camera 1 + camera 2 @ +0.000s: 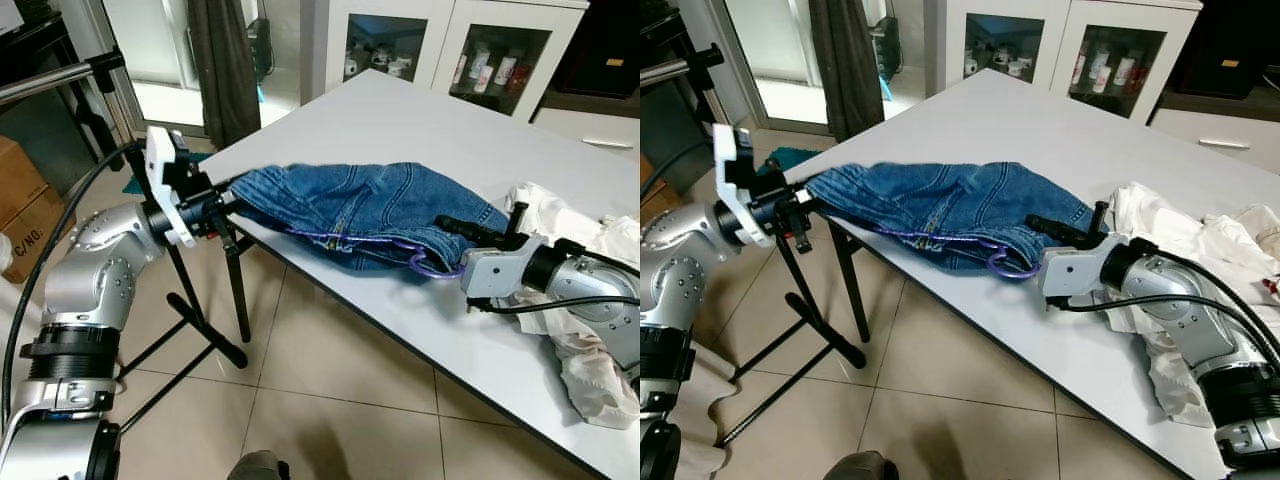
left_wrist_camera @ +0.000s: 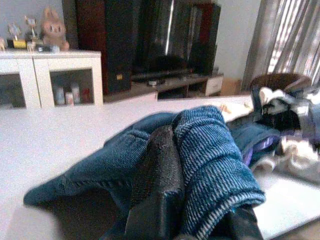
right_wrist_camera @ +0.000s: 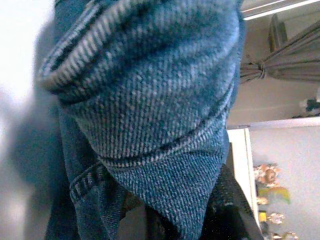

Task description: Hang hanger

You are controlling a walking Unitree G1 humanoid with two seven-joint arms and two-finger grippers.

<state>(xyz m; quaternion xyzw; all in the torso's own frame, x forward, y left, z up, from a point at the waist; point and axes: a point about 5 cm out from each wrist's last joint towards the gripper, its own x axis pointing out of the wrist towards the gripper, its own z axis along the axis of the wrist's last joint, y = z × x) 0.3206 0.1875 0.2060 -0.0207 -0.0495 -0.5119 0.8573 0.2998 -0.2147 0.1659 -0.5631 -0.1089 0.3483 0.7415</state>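
Note:
Blue jeans (image 1: 360, 210) lie bunched on the white table (image 1: 420, 120), with a purple hanger (image 1: 432, 266) threaded along their near edge and its hook sticking out at the right end. My left gripper (image 1: 232, 205) is shut on the jeans' left end, just past the table's left edge. In the left wrist view, denim (image 2: 210, 160) is pinched against a black finger (image 2: 157, 175). My right gripper (image 1: 450, 225) is shut on the jeans' right end, right above the hook. The right wrist view shows a fold of denim (image 3: 150, 100) draped over its fingers (image 3: 225, 210).
A pile of white clothes (image 1: 570, 300) lies on the table under and behind my right arm. A black stand (image 1: 200, 320) with splayed legs is on the tiled floor by the table's left corner. A metal rail (image 1: 60, 75) crosses the upper left. A glass-door cabinet (image 1: 450, 45) stands behind.

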